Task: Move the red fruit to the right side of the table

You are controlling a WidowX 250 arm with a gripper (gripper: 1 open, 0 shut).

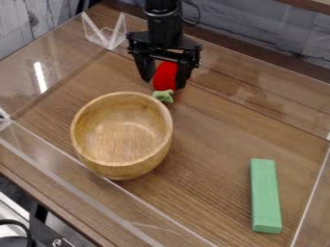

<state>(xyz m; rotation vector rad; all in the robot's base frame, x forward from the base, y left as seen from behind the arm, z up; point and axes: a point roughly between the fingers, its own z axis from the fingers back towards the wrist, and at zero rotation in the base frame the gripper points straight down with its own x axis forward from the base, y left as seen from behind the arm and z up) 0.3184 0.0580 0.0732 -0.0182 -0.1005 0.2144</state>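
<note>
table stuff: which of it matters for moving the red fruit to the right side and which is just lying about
Belongs to the job:
- red fruit, between the fingers of the open gripper
- table, whose right side is the goal

Just lying about:
- wooden bowl, near the fruit
- green block, front right

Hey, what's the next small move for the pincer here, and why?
Probably close on the red fruit. The pincer is open and pointing down, its fingers either side of the fruit, which sits on the table and looks not yet gripped.
</note>
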